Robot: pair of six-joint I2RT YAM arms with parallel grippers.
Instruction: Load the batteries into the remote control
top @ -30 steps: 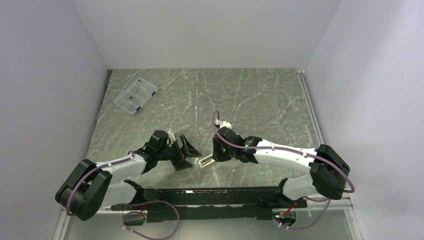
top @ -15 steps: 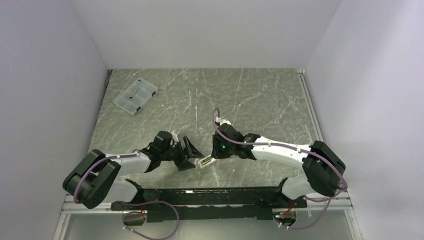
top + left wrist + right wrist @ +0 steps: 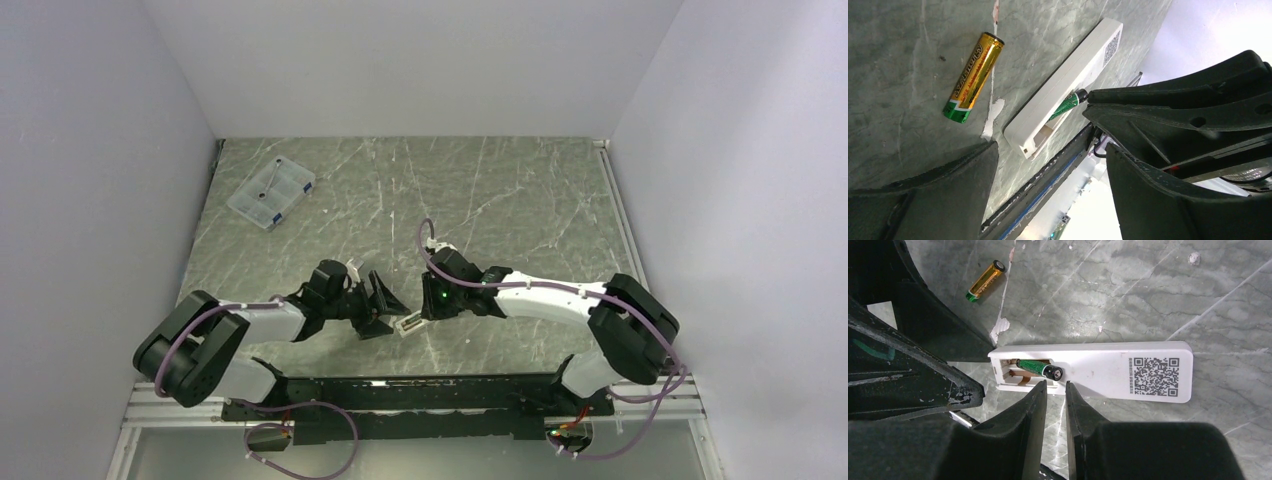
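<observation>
The remote control (image 3: 1108, 372) lies face down, QR label up, its battery bay open at the left end; it also shows as the remote (image 3: 1068, 75) and the remote (image 3: 410, 325). A green battery (image 3: 1035, 367) sits tilted in the bay, one end raised. My right gripper (image 3: 1054, 386) hovers just short of that raised end, its jaws a narrow gap apart with nothing between them. A gold battery (image 3: 985, 280) lies loose on the table, apart from the remote. My left gripper (image 3: 1050, 147) stands wide open at the remote's bay end, holding nothing.
A clear plastic compartment box (image 3: 270, 192) sits at the far left of the marbled table (image 3: 520, 200). A black rail (image 3: 420, 385) runs along the near edge, close in front of the remote. White walls close in three sides.
The left arm's elbow has swung right and its jaws have narrowed a little. The right arm has crept slightly left. Remote and batteries stay where they were.
</observation>
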